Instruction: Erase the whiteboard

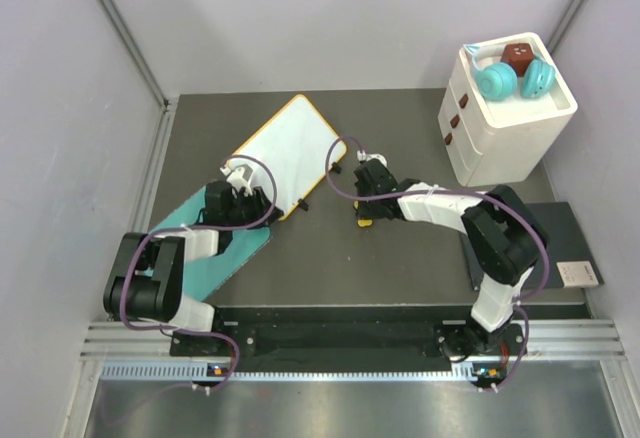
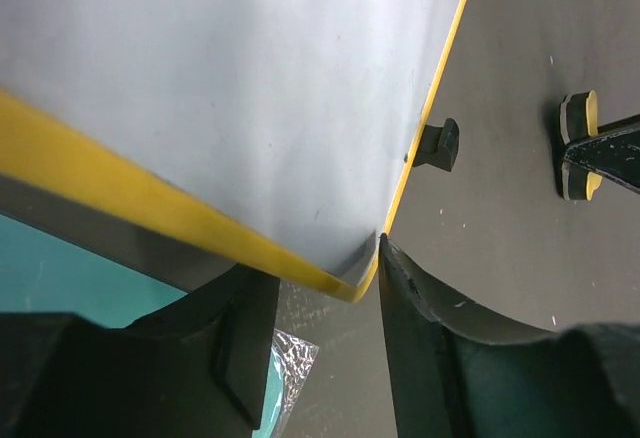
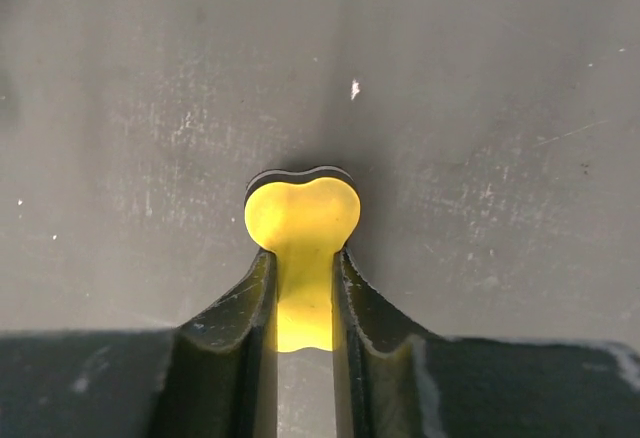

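Observation:
The whiteboard (image 1: 290,153) lies tilted at the table's back left, wiped clean, with a yellow rim and black feet (image 2: 438,144) on its right edge. My left gripper (image 1: 243,180) is open at the board's near corner (image 2: 352,280). Its left finger lies under the rim and its right fingertip (image 2: 390,258) touches the rim. My right gripper (image 3: 303,253) is shut on the waist of a yellow bone-shaped eraser (image 3: 303,213) with a black felt layer, held at the table right of the board. The eraser also shows in the top view (image 1: 365,222) and the left wrist view (image 2: 578,144).
A teal mat (image 1: 215,250) lies under the left arm, just short of the board's near end. A white drawer unit (image 1: 500,138) with teal headphones (image 1: 512,79) on top stands back right. A dark grey notebook (image 1: 565,243) lies at the right edge.

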